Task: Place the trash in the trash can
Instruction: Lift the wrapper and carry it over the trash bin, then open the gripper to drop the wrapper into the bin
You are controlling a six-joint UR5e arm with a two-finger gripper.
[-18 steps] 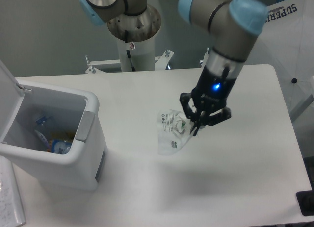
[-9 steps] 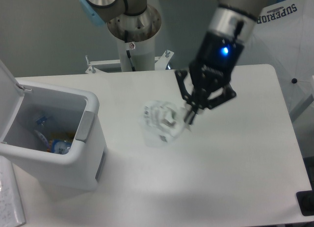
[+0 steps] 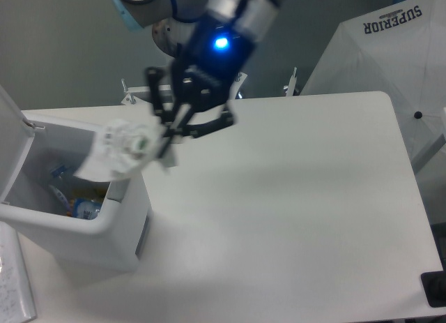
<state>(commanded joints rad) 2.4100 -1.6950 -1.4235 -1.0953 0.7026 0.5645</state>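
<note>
White table [image 3: 293, 197], gripper [image 3: 169, 133] holding wrapper [image 3: 122, 150] over bin rim [image 3: 129, 150]

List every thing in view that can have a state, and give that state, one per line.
wrapper: crumpled, held in the air over the bin's near-right rim.
gripper: jaws shut on the wrapper.
trash can: upright on the table.
lid: swung open.
bottle: lying inside the trash can.
table: a white object also rests on it, beside the bin.
</note>
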